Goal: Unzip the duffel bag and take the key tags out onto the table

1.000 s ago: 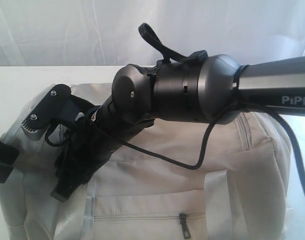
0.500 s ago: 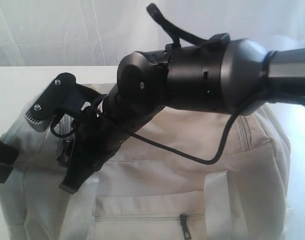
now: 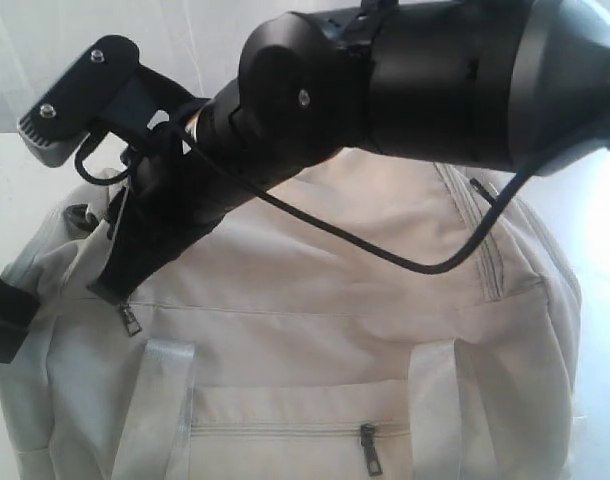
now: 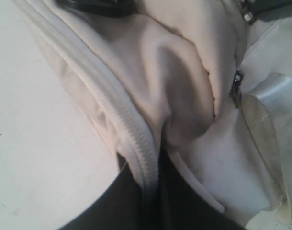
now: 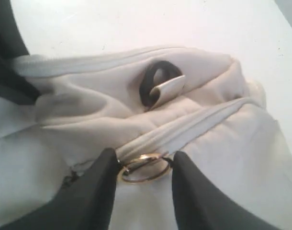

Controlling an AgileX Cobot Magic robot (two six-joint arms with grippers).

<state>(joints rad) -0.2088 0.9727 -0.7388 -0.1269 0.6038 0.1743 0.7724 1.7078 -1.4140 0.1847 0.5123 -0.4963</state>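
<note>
**Ring pinched, bag braced**

Right gripper [image 5: 145,165] jaws clamp the metal ring [image 5: 136,176] at the zip [image 5: 194,124]. Left gripper [image 4: 153,196] jaws pinch the end seam. The duffel bag [image 3: 335,300] slumps on the table [image 4: 31,143], soft and floppy, so pull by the ring. Key tags unseen.

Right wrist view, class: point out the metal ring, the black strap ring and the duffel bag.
metal ring [image 5: 141,179]: right wrist view, its lower arc.
black strap ring [image 5: 145,86]: right wrist view, its bare dark arc.
duffel bag [image 5: 88,105]: right wrist view, a fabric fold.
</note>
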